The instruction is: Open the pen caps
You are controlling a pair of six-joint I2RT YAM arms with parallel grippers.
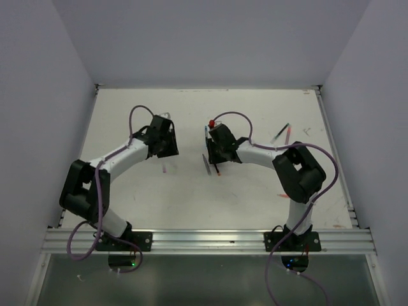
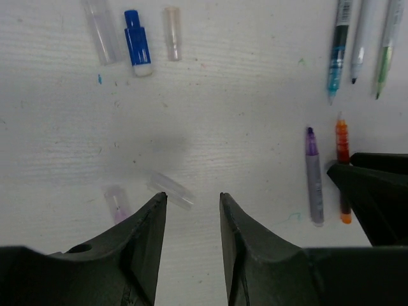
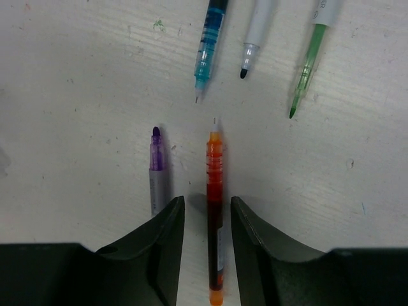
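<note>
Pen caps point(image 2: 171, 190) show clearly only in the left wrist view. Two pale ones lie just ahead of the left gripper point(image 2: 193, 197), whose fingers stand apart around nothing; a blue cap point(image 2: 137, 41) and two clear ones lie farther up the desk point(image 2: 223, 127). The right wrist view best shows the right gripper point(image 3: 207, 199) spread astride the uncapped orange pen point(image 3: 215, 159), a purple pen point(image 3: 157, 166) just beside it

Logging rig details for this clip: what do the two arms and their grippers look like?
The left arm and right arm have white links, black joints and black bases. A purple cable loops along each. The left gripper and right gripper are matte black and tapered.
</note>
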